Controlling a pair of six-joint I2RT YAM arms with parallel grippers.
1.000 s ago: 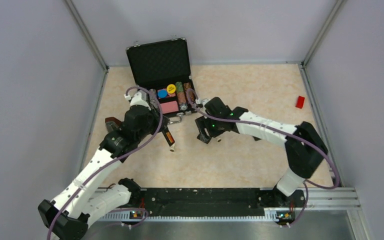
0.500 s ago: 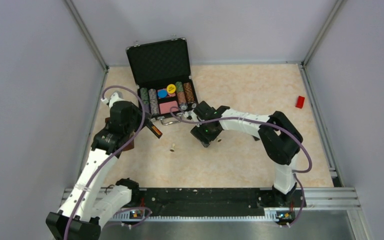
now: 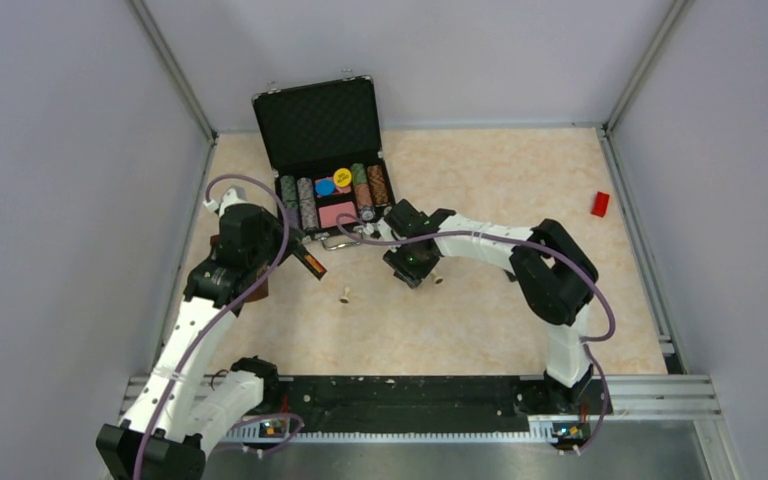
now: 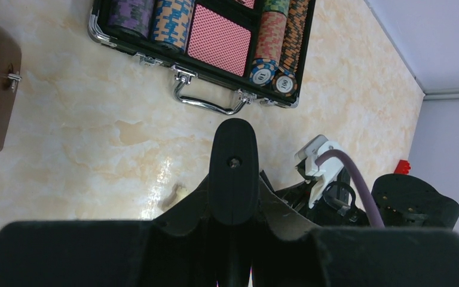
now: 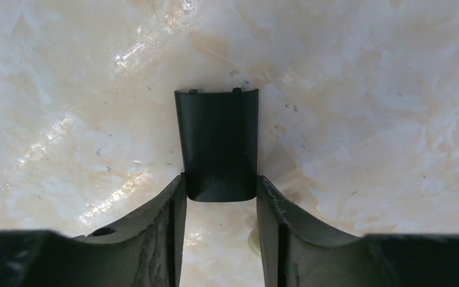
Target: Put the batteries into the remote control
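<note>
Left claw (image 4: 233, 182) is seen clamped on the remote control (image 4: 233, 143). In the left wrist view the remote is held end-on between the fingers, as a slim black bar with a rounded tip and a small round mark near that tip. From the top camera the same bar is shown slanting out of the claw above the tabletop (image 3: 480, 320), and an orange patch (image 3: 313, 266) is seen on its upper face.

Right claw (image 5: 220, 186) is down at the tabletop, and what lies there is revealed only by its own wrist view. It is the back cover (image 5: 218, 137), a small black curved plate with two little tabs on its far edge, laid flat. The near end is set between the fingertips, which are pressed against both its sides, the jaws being parted by just its width. In the top view the cover is hidden beneath the claw.

An open chip case (image 4: 155, 48) is seen just beyond the held remote.
</note>
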